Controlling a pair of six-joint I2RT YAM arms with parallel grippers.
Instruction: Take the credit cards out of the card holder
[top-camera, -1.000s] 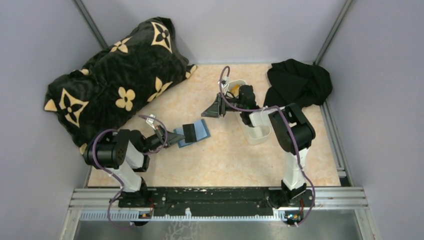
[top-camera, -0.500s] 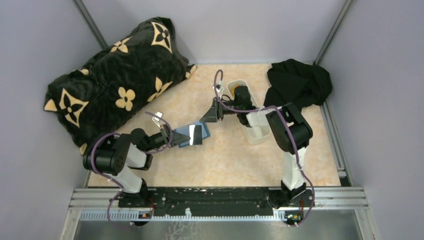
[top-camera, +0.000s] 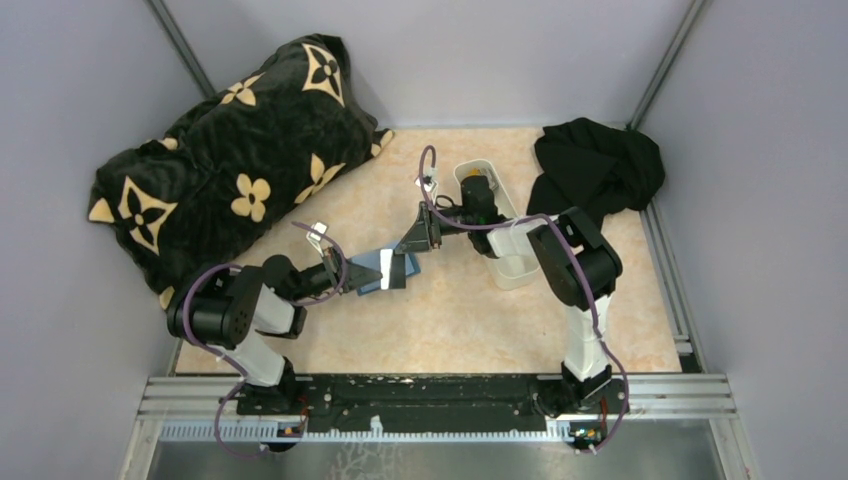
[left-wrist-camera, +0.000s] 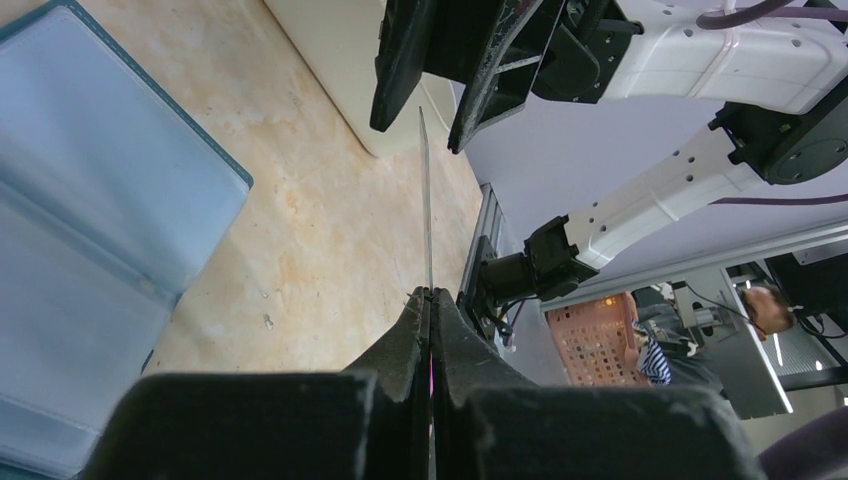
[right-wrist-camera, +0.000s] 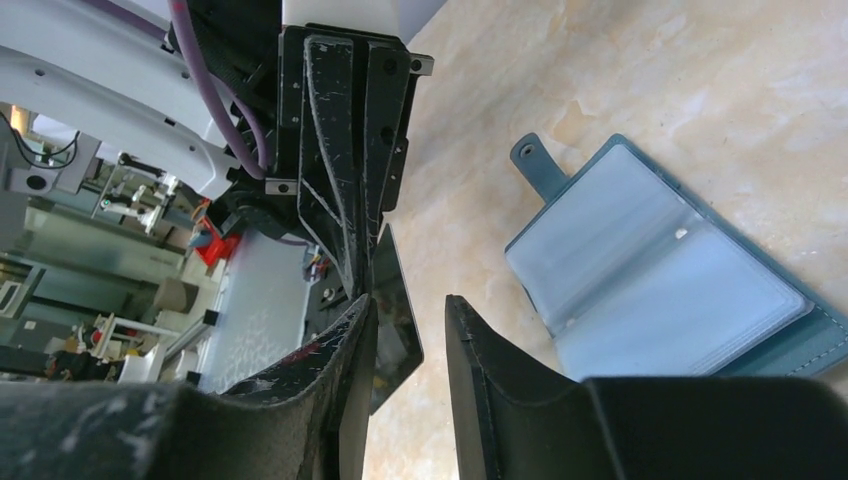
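Observation:
The teal-blue card holder (top-camera: 368, 264) lies open on the table, its pale sleeves showing (right-wrist-camera: 660, 290) (left-wrist-camera: 90, 200). My left gripper (top-camera: 378, 272) (left-wrist-camera: 430, 296) is shut on one dark credit card (top-camera: 397, 271), held flat above the holder's right side; it shows edge-on (left-wrist-camera: 425, 200) in the left wrist view. My right gripper (top-camera: 412, 238) (right-wrist-camera: 408, 303) is open and straddles the card's free end (right-wrist-camera: 395, 320), which lies close against one finger with a gap to the other. Any other credit cards are hidden.
A long white tray (top-camera: 505, 255) stands just right of the right gripper, under that arm. A black cloth (top-camera: 595, 165) is heaped at the back right and a black flower-print blanket (top-camera: 230, 160) fills the back left. Bare tabletop lies in front of the holder.
The left gripper moved the card slightly to the right. The right gripper came down and left onto the card's free end, its jaws narrowing.

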